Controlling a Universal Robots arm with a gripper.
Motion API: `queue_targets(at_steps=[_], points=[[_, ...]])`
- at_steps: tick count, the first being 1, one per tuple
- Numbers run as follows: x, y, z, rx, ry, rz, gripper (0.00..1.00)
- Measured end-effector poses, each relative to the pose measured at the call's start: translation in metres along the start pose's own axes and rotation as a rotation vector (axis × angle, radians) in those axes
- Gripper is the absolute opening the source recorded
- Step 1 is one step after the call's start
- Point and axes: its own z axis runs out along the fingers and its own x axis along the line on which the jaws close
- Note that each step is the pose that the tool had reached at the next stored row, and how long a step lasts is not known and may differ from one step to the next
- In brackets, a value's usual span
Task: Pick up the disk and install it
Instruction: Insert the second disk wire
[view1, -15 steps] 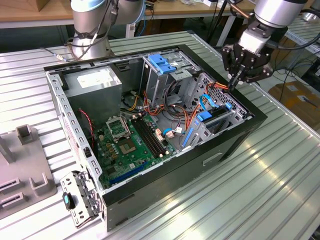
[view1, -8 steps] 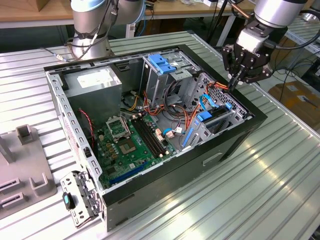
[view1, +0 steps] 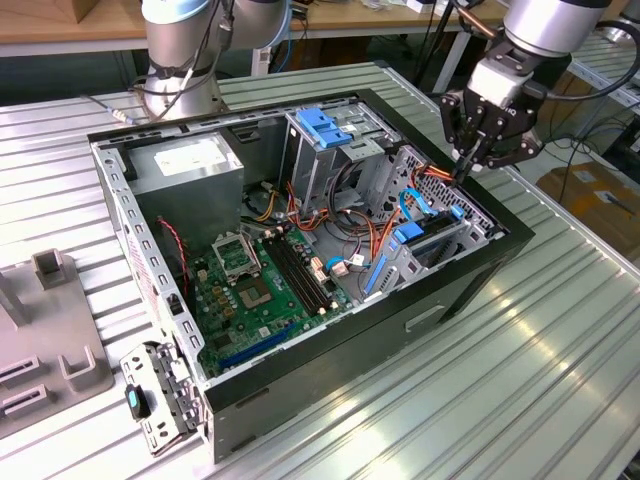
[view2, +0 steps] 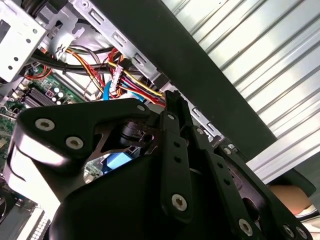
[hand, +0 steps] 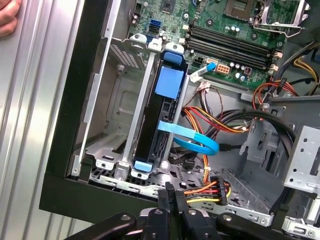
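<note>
**Gripper closed on cables above the case corner; disk seated in its bay**

Gripper (view1: 470, 160): fingers closed on cables, as seen in the first wrist view (hand: 170, 199) and in the second wrist view (view2: 172, 107); it hangs over the rim of the open computer case (view1: 330, 350), at the corner on the exterior view's right, at a bundle of red, yellow and orange cables (hand: 212, 187).

Disk (hand: 160, 117): standing on edge in the drive bay (hand: 117, 107) near that corner, its blue carrier showing at both ends and a blue tab on its upper face; a light-blue flat cable (hand: 192, 140) runs across it; the same blue carrier shows in the exterior view (view1: 410, 232).

Beyond: green motherboard (view1: 255, 295) on the case floor; grey power supply (view1: 190, 165) at the far end; metal cage with blue clips (view1: 325, 125) at centre; the case lies on a ribbed metal table (view1: 480, 390); a person's fingers (hand: 7, 17) rest on the table beside the case.
</note>
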Motion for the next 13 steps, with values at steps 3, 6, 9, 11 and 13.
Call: queue_targets(at_steps=[3, 6, 9, 11, 13], points=[[-0.0008, 0.0037, 0.0000, -0.0001, 0.0001, 0.000, 0.16], [-0.0008, 0.0038, 0.0001, -0.0001, 0.0002, 0.000, 0.16], [-0.0009, 0.0039, 0.0001, -0.0001, 0.0001, 0.000, 0.16], [-0.0009, 0.0039, 0.0001, -0.0001, 0.0001, 0.000, 0.16], [-0.0009, 0.0039, 0.0001, -0.0001, 0.0001, 0.000, 0.16]])
